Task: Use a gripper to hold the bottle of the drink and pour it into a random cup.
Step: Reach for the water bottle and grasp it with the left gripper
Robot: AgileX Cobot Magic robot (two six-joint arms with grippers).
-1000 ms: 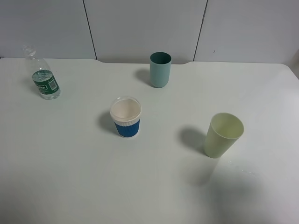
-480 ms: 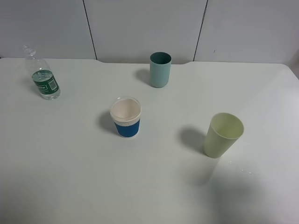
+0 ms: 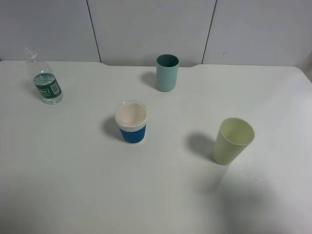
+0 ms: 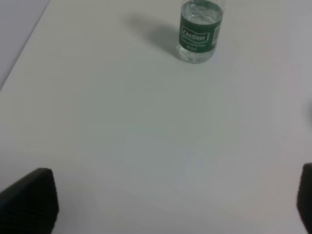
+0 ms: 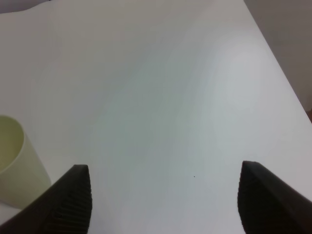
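Observation:
The bottle of the drink [image 3: 45, 78], clear plastic with a green label and no cap, stands upright at the table's far left. The left wrist view shows the same bottle [image 4: 200, 31] well ahead of my left gripper [image 4: 178, 204], whose dark fingers [image 4: 29, 200] sit wide apart with nothing between them. The cup [image 3: 131, 122], blue below with a white ribbed band, stands near the table's middle. My right gripper [image 5: 168, 195] is open over bare table, holding nothing. Neither gripper appears in the exterior high view.
A teal cylindrical cup [image 3: 167, 72] stands at the back centre. A pale green tapered cup [image 3: 233, 140] stands at the right, also seen beside my right gripper as a pale green cup [image 5: 14, 165]. The white table [image 3: 73, 170] meets grey wall panels behind.

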